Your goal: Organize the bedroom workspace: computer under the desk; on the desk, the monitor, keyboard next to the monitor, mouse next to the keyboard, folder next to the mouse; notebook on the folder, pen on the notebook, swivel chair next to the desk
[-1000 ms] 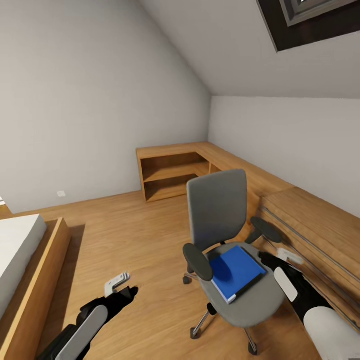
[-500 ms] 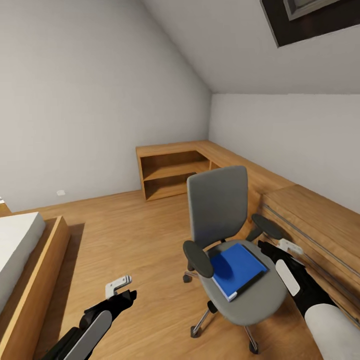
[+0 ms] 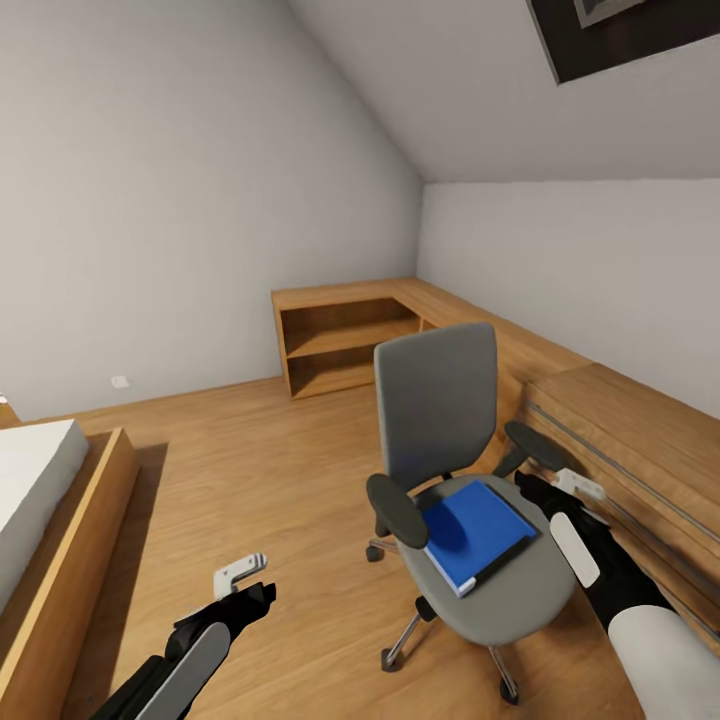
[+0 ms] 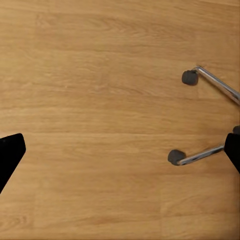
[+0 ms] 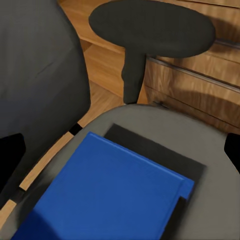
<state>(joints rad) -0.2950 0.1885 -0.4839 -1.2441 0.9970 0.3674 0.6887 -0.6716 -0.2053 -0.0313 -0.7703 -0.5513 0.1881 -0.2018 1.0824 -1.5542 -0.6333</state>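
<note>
Nearest, low in the head view: the left gripper [image 3: 240,577] is held over bare wood floor [image 3: 250,480], well apart from the task's things. In its wrist view the dark fingertips [image 4: 10,152] sit at opposite edges, so the jaws stand wide apart and empty; two chrome legs and castors of the chair base [image 4: 200,117] are seen beside it.

Next out: the right gripper [image 3: 570,492] is poised at the seat's far-right edge, just beside the right armrest [image 3: 535,447]. Its fingertips [image 5: 11,150] are likewise spread wide, holding nothing.

The folder [image 3: 475,530] lies flat on the seat of the swivel chair [image 3: 440,420], skewed, with its dark shadow on the seat showing beside it in the right wrist view [image 5: 150,150].

Step in hand, as judged: the folder is to be lifted by the right arm. A low, level approach is advised, one finger slid under the near edge, the other on the cover. The armrest is to be cleared. Pressure is to be kept light, since the wheeled chair may roll off.

Farther: wooden chest with long bar handles [image 3: 640,450] at right; open wooden shelf unit [image 3: 340,345] in the corner. Bed edge [image 3: 60,500] at left.
</note>
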